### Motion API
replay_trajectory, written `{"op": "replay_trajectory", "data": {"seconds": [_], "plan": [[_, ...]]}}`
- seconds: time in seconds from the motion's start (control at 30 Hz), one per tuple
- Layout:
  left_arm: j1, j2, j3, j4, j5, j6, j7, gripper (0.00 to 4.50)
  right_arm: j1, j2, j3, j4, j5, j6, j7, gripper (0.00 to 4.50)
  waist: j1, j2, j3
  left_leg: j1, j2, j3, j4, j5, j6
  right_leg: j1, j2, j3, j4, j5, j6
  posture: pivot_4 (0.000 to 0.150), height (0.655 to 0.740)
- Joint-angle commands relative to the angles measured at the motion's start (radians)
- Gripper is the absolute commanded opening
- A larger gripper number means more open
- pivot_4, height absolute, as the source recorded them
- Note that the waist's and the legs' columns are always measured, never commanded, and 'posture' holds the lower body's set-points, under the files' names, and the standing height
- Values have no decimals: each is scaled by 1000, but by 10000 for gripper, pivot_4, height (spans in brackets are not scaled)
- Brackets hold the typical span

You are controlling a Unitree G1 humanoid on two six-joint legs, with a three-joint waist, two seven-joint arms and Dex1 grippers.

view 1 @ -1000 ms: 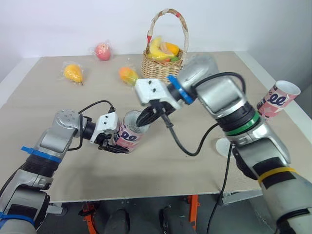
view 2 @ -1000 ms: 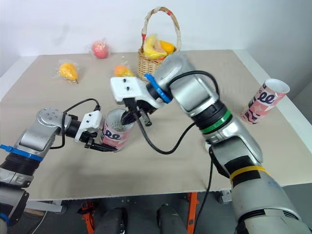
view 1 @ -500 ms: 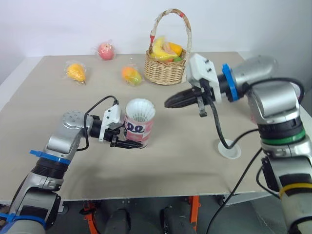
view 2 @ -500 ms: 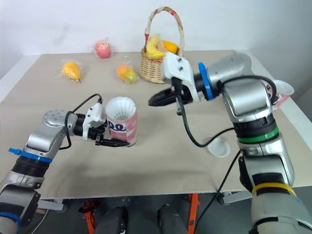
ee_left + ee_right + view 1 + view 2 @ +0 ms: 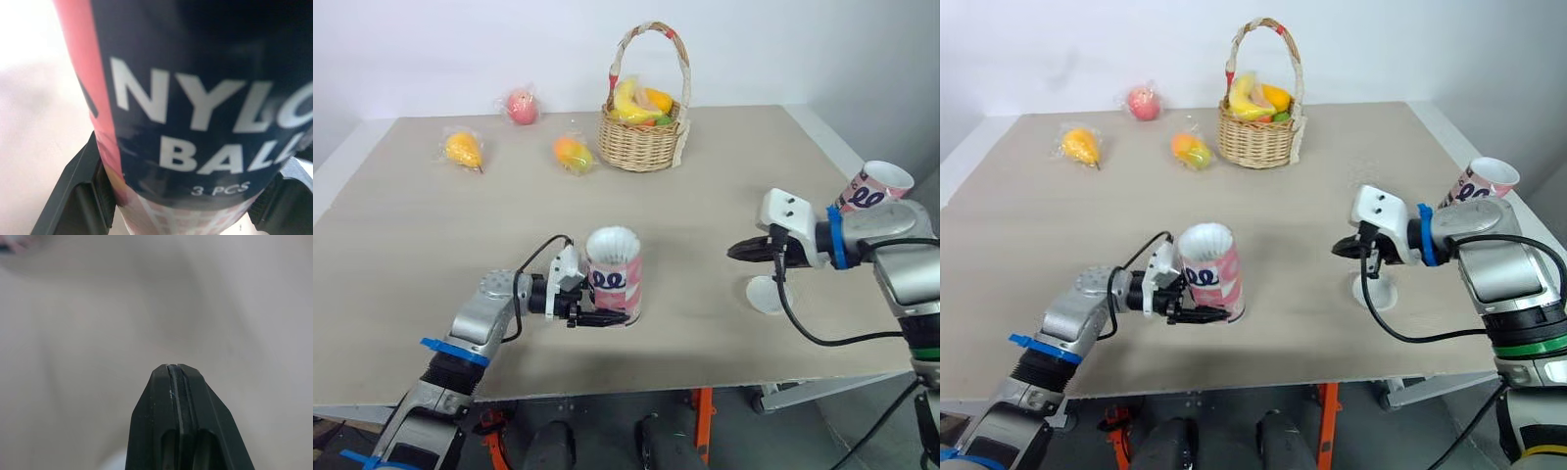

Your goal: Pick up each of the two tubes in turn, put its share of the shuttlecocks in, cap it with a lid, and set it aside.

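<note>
Upright pink tube [image 5: 615,286], shuttlecocks [image 5: 612,241] inside; second tube [image 5: 867,188] upright; lid [image 5: 766,295] flat.

1. Wicker basket [image 5: 644,147] stands upright at the far middle of the counter [image 5: 431,225]. Tall hoop handle, wound pale with red patches.
2. Inside the basket: yellow bananas [image 5: 628,101] and an orange-yellow fruit [image 5: 658,98], heaped above the rim.
3. Orange-yellow fruit in a clear wrapper [image 5: 573,153] lies just left of the basket, apart from it.
4. Yellow fruit in a wrapper [image 5: 462,148] lies further left of the basket.
5. Red fruit in a wrapper [image 5: 520,106] sits left of the basket and further back, near the counter's far edge.
</note>
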Motion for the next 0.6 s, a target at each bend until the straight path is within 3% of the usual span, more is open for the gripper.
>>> {"op": "replay_trajectory", "data": {"seconds": [0.03,0.17,0.27,0.47,0.6], "plan": [[2,-5,-6,23,23,-56,2,29088,-21,-21,-15,56,-20,-64,-2,377,0,0,0,0,0,1,0,0,0,0,0,1,0,0,0,1500,7400],[26,3,-20,62,59,-133,-5,29088,-23,-35,-11,162,-48,-114,5,377,0,0,0,4,0,3,-1,0,0,4,0,3,0,0,1,1500,7400],[31,6,-24,91,72,-181,0,29088,-27,-43,5,226,-66,-129,33,8552,0,0,0,8,0,4,-1,0,0,8,0,4,-1,-1,2,1500,7400],[27,6,-31,111,71,-205,-2,29088,-85,-54,46,342,-117,-183,87,36879,-2,1,-1,10,0,7,-2,0,0,8,0,6,-1,0,2,1500,7400],[25,4,-30,125,70,-216,3,29088,-137,-43,73,410,-143,-200,132,36879,-3,1,-1,12,1,10,-2,0,0,9,0,8,-1,0,1,1500,7400]]}}
